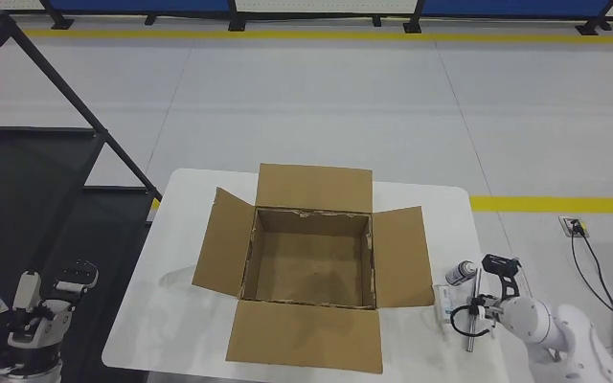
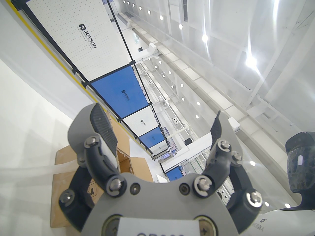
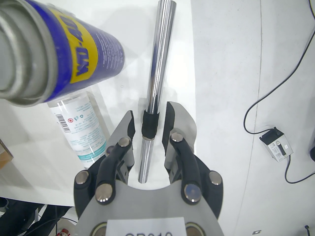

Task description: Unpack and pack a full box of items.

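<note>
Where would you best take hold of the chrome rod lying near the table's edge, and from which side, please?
Probably at the black band, from straight above, with a jaw on each long side. The rod lies flat on the table, thin, round and polished, so the band likely slips least. The open right gripper straddles it there.

A pale grey floor (image 1: pixel 383 105) carries yellow lines (image 1: pixel 316 34); blue and white partition panels (image 2: pixel 69 18) stand along the far one. Ceiling lights (image 2: pixel 205 37) shine overhead.
</note>
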